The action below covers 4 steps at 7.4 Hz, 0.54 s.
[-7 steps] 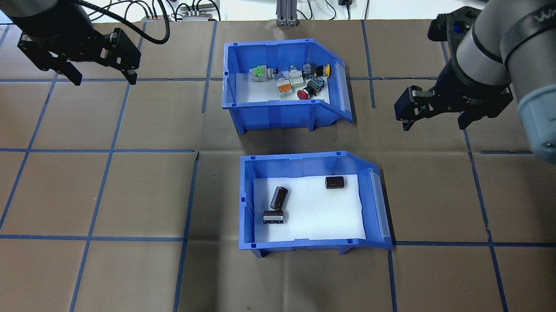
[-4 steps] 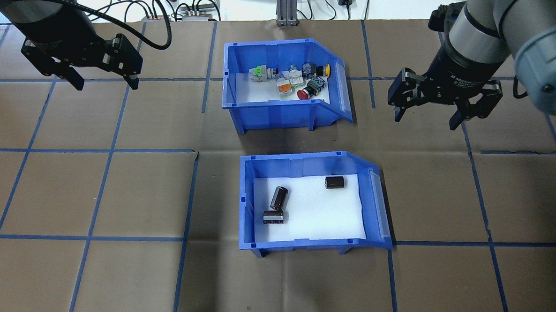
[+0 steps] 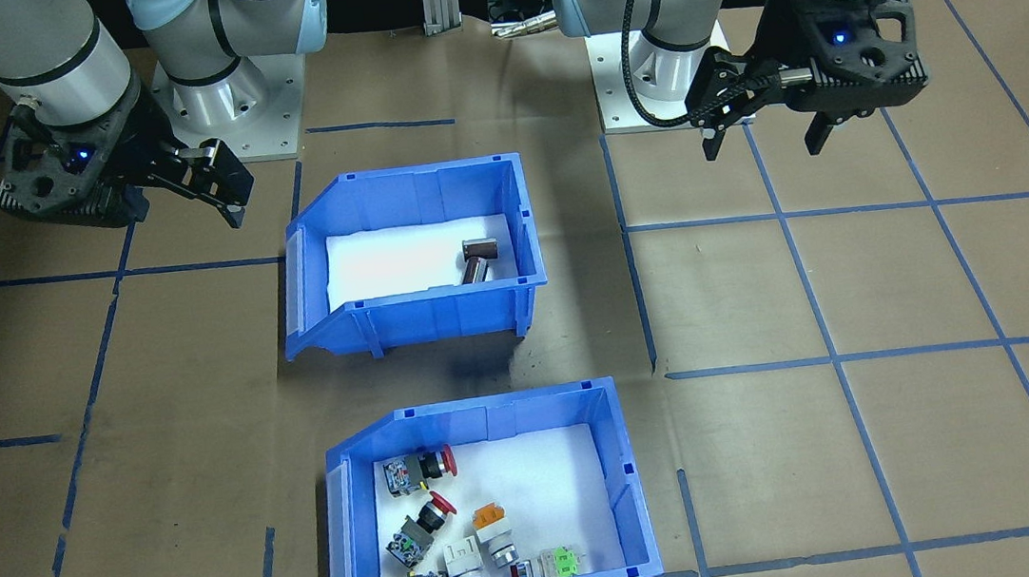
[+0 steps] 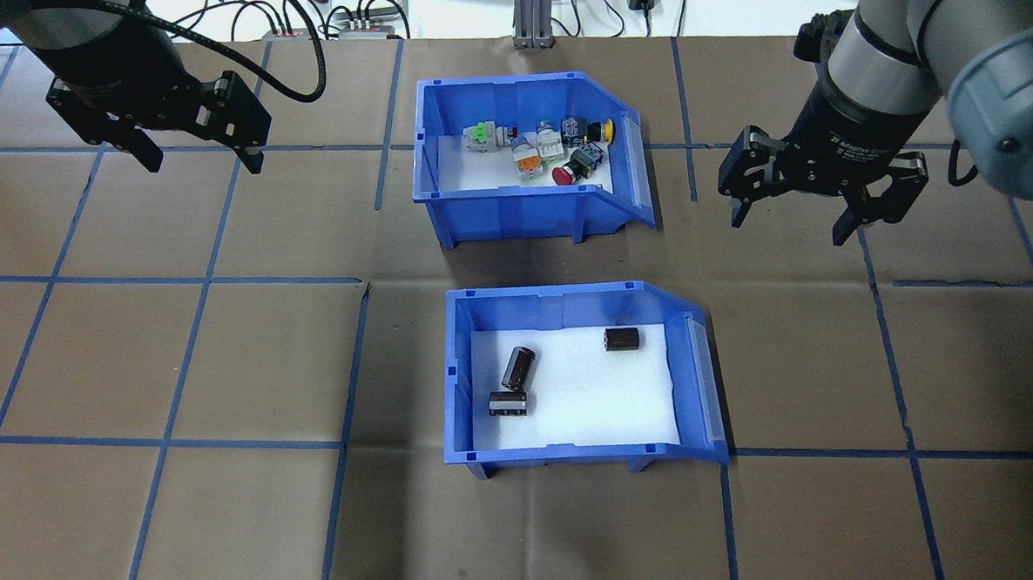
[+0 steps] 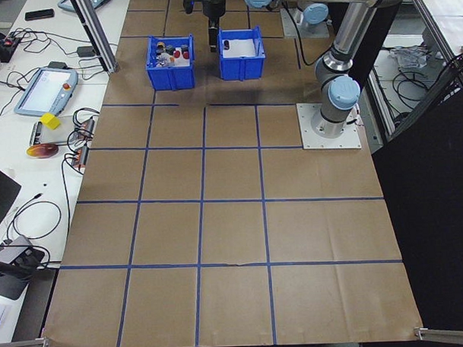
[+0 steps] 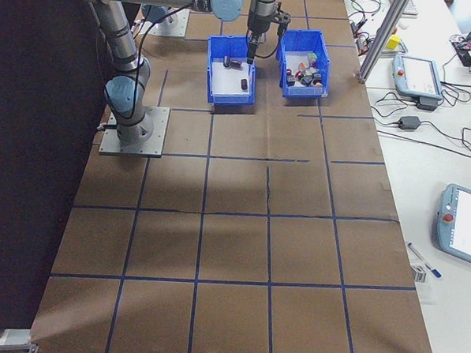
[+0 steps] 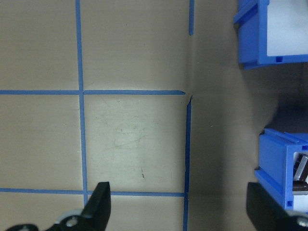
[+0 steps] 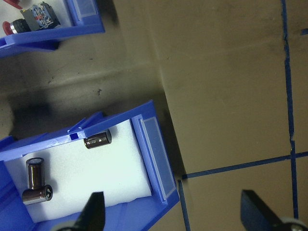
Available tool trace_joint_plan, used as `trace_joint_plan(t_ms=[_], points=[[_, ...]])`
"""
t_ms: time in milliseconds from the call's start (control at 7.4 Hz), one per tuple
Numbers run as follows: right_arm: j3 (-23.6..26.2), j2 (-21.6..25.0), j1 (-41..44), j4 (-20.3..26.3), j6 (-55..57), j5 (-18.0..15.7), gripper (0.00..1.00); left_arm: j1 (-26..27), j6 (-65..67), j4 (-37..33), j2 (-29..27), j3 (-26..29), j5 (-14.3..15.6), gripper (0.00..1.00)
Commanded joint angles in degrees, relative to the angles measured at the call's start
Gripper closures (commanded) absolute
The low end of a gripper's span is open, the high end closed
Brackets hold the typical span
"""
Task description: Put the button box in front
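Brown taped table [image 4: 217,355], button box [image 4: 520,212] behind capacitor bin [image 4: 562,453], untouched.

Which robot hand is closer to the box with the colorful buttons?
Right. The right gripper hovers just off the button box's open, sloped end. The left gripper hangs farther away, past the opposite wall.

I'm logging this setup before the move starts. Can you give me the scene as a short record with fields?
button box: far bin from the robot, holds coloured push buttons, untouched
second bin: nearer the robot, holds three dark cylinders
left gripper: open, empty, above the table to the button box's left
right gripper: open, empty, above the table to its right
task state: box not yet grasped
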<state>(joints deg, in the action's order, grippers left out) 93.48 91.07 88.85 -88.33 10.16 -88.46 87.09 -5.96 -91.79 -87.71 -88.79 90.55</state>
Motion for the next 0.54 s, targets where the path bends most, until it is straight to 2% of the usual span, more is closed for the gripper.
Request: trace_joint_plan(t_ms=[0, 405], points=[[-0.14, 0.08, 0.01, -0.35, -0.23, -0.13, 0.0, 1.59, -0.1, 0.04, 0.61, -0.85, 0.07, 0.01], [-0.23, 0.08, -0.08, -0.44, -0.58, -0.13, 0.0, 1.5, -0.1, 0.91, 0.79, -1.2, 0.25, 0.01]])
